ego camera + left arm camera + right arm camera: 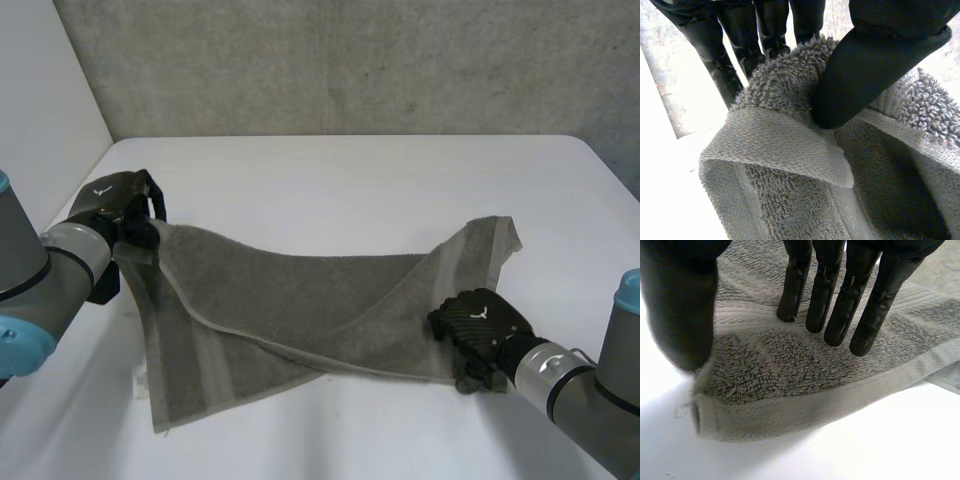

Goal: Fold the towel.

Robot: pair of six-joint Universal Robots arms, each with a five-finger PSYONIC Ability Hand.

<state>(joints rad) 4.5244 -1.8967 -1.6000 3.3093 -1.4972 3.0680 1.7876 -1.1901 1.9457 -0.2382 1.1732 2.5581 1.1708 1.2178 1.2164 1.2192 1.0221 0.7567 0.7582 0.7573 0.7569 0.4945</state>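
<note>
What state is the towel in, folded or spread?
Half folded: the towel lies with one layer crossed diagonally over another, one corner pinched by the left hand.

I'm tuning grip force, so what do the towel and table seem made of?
Towel: grey terry cloth, likely cotton; looped pile, flat woven hem band. Table: smooth matte white top, perhaps laminate or painted board; the look leaves it open.

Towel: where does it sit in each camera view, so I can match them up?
Head view: the grey towel lies across the white table, from the left hand to the right hand.
Left wrist view: its corner is pinched between thumb and fingers.
Right wrist view: its corner lies flat under straight fingers.
Shared landmark: the towel's smooth hem band.
</note>
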